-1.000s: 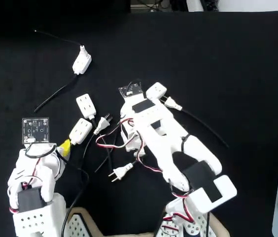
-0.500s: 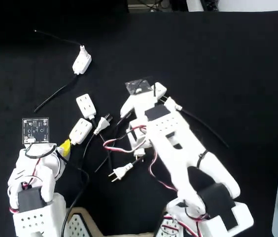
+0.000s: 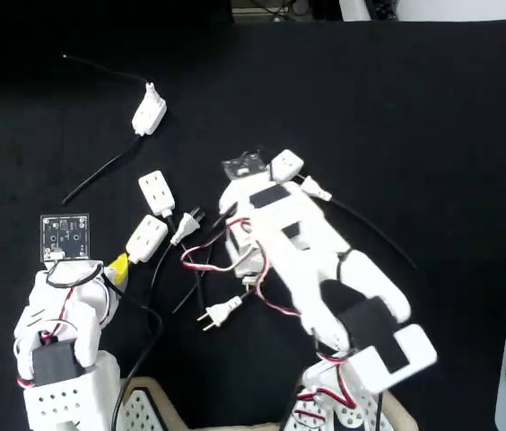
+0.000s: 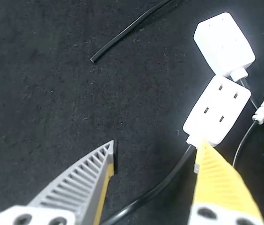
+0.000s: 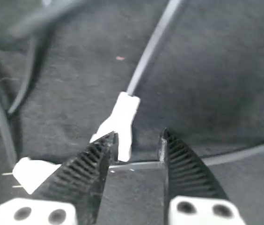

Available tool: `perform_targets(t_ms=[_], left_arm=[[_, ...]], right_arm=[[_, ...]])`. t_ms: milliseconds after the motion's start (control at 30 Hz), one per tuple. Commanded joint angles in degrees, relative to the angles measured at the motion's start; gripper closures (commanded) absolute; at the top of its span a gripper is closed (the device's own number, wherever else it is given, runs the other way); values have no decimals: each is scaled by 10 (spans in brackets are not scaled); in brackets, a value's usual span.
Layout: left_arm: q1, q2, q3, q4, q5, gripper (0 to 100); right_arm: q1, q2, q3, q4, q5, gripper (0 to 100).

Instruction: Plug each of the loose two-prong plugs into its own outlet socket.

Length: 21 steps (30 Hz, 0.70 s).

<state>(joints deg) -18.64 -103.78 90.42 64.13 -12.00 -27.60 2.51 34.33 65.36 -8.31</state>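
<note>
Right arm [image 3: 307, 251]: reached farther over the black counter [image 3: 432, 117] half a second ago, now drawn back near its stance of a second ago.
Right gripper [image 5: 137, 139]: fingers part open, holding nothing. A small white two-prong plug [image 5: 122, 119] on a grey cable [image 5: 153, 42] lies just beside one fingertip [image 5: 105, 143], unclamped.
Left gripper [image 4: 155, 147]: unmoved, fingers wide apart, empty, with the yellow tip just beside the white two-outlet socket block [image 4: 218, 110].
Judgement: realignment for the pick; grasp not yet made, one plug already seated.

High view overhead, left wrist view close, sharing outlet socket [image 4: 216, 110]
</note>
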Motion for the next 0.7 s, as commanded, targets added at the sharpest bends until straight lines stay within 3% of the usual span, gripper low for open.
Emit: perform_targets(t_ms=[0,333,533,667], left_arm=[[-4,-4,-2,4,-2,723],[-4,-4,-2,4,-2,723],[-4,-4,-2,4,-2,723],[-4,-4,0,4,-2,723]], right_arm=[[-33,17,-14,-3,0,840],[-47,22,-22,10,0,841],[-47,22,-24,4,4,974],[-46,8,-27,10,5,986]])
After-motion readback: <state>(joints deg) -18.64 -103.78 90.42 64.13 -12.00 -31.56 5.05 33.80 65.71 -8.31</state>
